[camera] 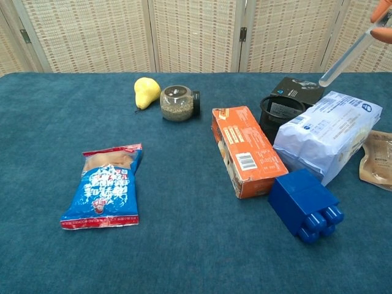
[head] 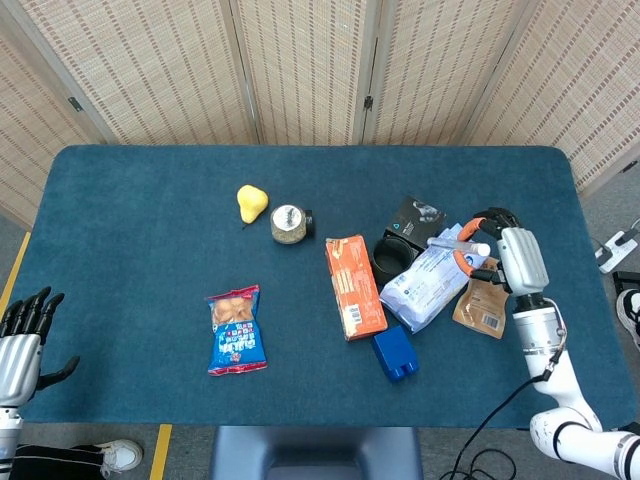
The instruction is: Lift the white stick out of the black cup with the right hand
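Observation:
The black cup (head: pixel 389 256) (camera: pixel 280 116) stands right of the orange box, partly behind the white bag. My right hand (head: pixel 497 255) (camera: pixel 381 17) holds the white stick (camera: pixel 348 55) (head: pixel 456 238) by its upper end. The stick hangs slanted in the air, its lower tip clear of the cup and up and to the right of the rim. In the chest view only the orange fingertips show at the top right corner. My left hand (head: pixel 22 335) is held open at the table's near left edge, far from everything.
An orange box (head: pixel 353 285), a white bag (head: pixel 431 281), a blue block (head: pixel 394 353), a black packet (head: pixel 416 218) and a brown pouch (head: pixel 481 307) crowd around the cup. A jar (head: pixel 288 223), a pear (head: pixel 251 202) and a blue snack bag (head: pixel 235 329) lie further left.

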